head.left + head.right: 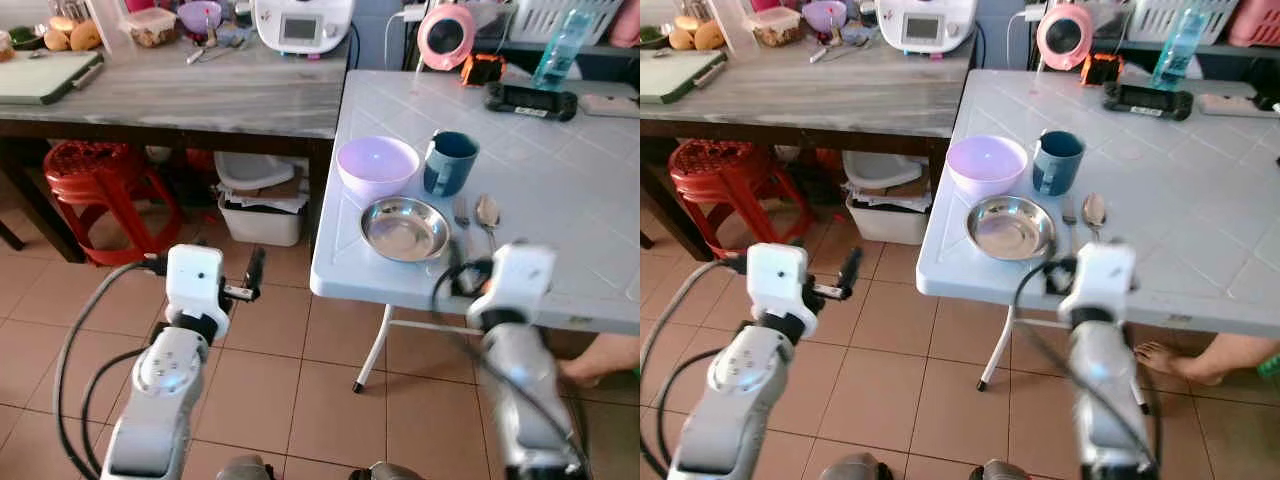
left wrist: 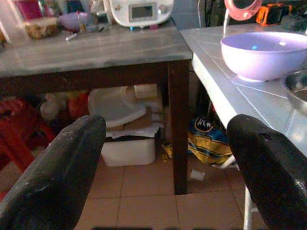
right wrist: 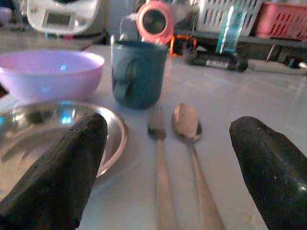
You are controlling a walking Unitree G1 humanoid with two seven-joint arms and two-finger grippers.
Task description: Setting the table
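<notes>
On the white table [image 1: 560,190], near its front left corner, stand a lilac bowl [image 1: 377,165], a teal mug [image 1: 449,162] and a shallow steel dish [image 1: 404,228]. A fork [image 1: 461,212] and a spoon [image 1: 488,213] lie side by side just right of the dish. My right gripper [image 3: 168,143] is open, low over the table's front edge, facing the fork and spoon and holding nothing. My left gripper [image 2: 165,143] is open and empty over the tiled floor left of the table, slightly above tabletop height.
A grey-topped counter [image 1: 200,95] adjoins the table on the left, carrying a cutting board [image 1: 45,75] and an appliance [image 1: 300,25]. Under it are a red stool [image 1: 95,180] and a white bin [image 1: 262,215]. A person's foot [image 1: 600,365] rests under the table at the right.
</notes>
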